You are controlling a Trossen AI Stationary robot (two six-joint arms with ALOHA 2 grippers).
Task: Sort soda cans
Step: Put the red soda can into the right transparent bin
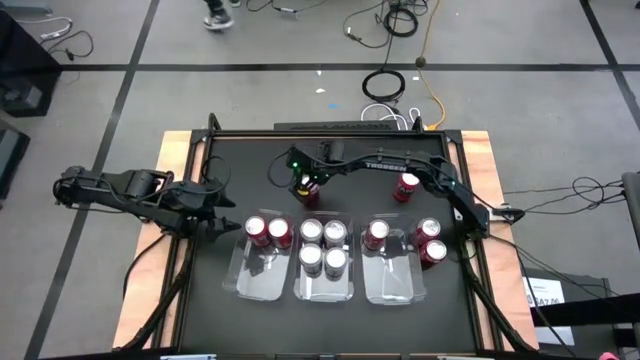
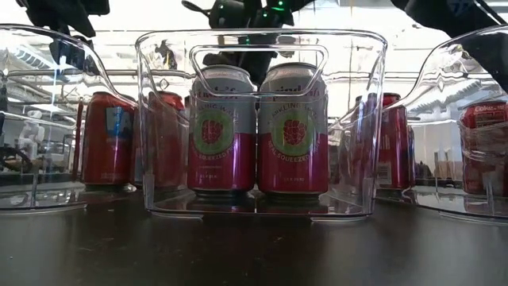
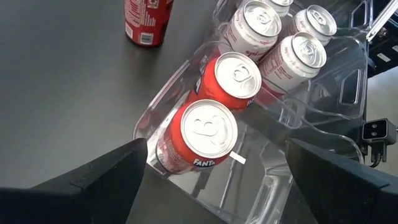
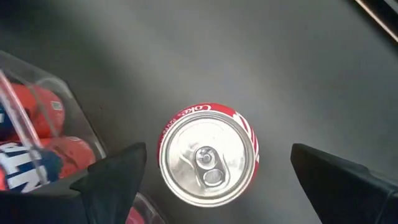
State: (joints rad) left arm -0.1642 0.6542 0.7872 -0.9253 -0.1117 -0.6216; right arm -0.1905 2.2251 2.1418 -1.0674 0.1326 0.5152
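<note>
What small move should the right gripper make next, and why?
Probably lower the right gripper and close: its open fingers flank the red, silver-topped Coke can, standing loose on the black table outside the clear plastic trays.

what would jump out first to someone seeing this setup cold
Three clear trays sit in a row near the table's front, and the middle tray holds four silver-and-pink cans. The right gripper hangs over a lone red can behind the trays, fingers spread wide on either side of it. The left gripper waits open by the left tray, which holds two red cans.
</note>
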